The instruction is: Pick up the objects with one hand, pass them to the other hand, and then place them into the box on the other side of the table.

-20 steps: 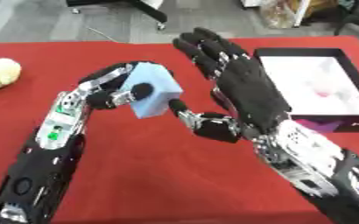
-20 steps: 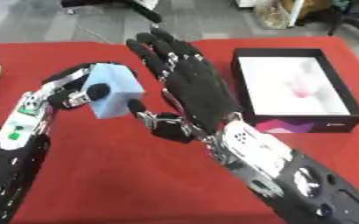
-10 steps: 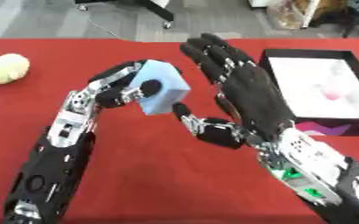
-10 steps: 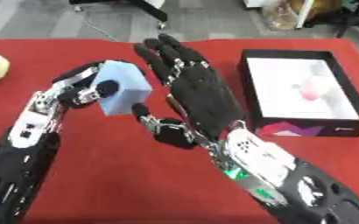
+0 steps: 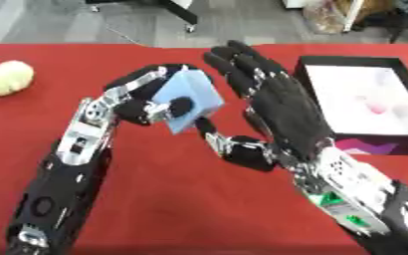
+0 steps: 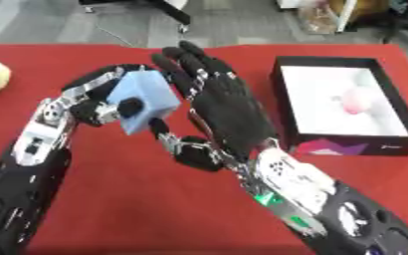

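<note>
A light blue block [image 5: 190, 97] hangs above the red table, held in my left hand [image 5: 142, 99], whose fingers and thumb curl round it. My right hand [image 5: 273, 107] stands just to the block's right with fingers straight and spread, its palm apart from the block's right side and its thumb [image 5: 216, 139] reaching under it. A black box [image 6: 343, 107] with a white inside lies at the right; a pale pink thing [image 6: 360, 99] rests in it. A yellowish soft thing [image 5: 9, 77] lies at the far left.
The red table [image 5: 172, 199] stretches below both arms. Beyond its far edge is grey floor with a dark chair base [image 5: 177, 7].
The view has shifted a little. The block and my left hand have edged closer to my open right palm; the grip on the block is unchanged.
</note>
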Available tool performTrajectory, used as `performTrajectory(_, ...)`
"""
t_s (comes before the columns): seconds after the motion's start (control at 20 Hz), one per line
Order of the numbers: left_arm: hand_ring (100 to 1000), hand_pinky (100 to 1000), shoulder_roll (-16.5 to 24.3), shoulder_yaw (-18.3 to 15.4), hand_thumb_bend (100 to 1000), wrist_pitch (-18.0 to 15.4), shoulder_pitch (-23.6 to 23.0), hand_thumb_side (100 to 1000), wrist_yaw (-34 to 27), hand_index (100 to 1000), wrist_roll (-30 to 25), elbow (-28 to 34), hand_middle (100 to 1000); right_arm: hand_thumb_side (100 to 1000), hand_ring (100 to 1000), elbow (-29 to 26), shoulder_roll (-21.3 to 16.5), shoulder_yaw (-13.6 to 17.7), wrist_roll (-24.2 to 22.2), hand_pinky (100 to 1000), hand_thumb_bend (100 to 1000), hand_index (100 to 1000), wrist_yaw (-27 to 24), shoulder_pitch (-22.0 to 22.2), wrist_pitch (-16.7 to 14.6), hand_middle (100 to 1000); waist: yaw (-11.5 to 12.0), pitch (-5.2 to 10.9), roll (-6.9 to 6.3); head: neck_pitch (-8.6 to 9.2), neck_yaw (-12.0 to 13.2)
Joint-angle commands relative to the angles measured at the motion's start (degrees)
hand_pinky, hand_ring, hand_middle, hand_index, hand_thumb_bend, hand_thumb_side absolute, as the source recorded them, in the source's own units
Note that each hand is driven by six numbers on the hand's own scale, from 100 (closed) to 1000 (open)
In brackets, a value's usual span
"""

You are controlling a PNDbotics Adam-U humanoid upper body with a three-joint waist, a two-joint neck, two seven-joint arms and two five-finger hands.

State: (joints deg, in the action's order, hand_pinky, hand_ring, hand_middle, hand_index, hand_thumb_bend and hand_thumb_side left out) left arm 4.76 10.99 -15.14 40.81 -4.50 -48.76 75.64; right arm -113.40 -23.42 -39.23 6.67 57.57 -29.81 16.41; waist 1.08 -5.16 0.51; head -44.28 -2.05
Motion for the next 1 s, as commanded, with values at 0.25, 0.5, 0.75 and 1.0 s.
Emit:
performTrajectory(0.25,460,674,-0.66,5.78,100,-10.43,3.05,445,2.77,645,-3.21,-1.57,430,337,957,-1.2,-0.42,0.37,-1.16,809,313,978,-1.91,-2.26,-1.35,890,-0.32,0.54,-0.05,0.16,-0.21)
performTrajectory(0.5,464,678,-0.9,8.66,100,-14.74,4.54,449,5.19,650,-3.21,-4.09,435,319,970,-1.2,-0.76,0.3,-0.28,818,285,973,-3.34,-2.51,-1.7,896,-0.47,0.47,-0.1,0.16,-0.33)
performTrajectory(0.75,470,682,-1.27,10.92,100,-18.82,5.31,461,7.79,656,-3.21,-6.48,441,290,973,-1.2,-1.28,-0.22,1.67,807,256,953,-5.03,-2.56,-1.54,894,-0.59,0.47,-0.09,0.16,-0.42)
performTrajectory(1.0,479,688,-1.7,11.83,100,-21.54,5.64,462,9.28,666,-3.21,-8.02,452,175,964,-1.2,-1.57,-0.77,3.39,792,181,919,-6.31,-2.28,-1.13,883,-0.64,0.48,-0.1,0.16,-0.56)
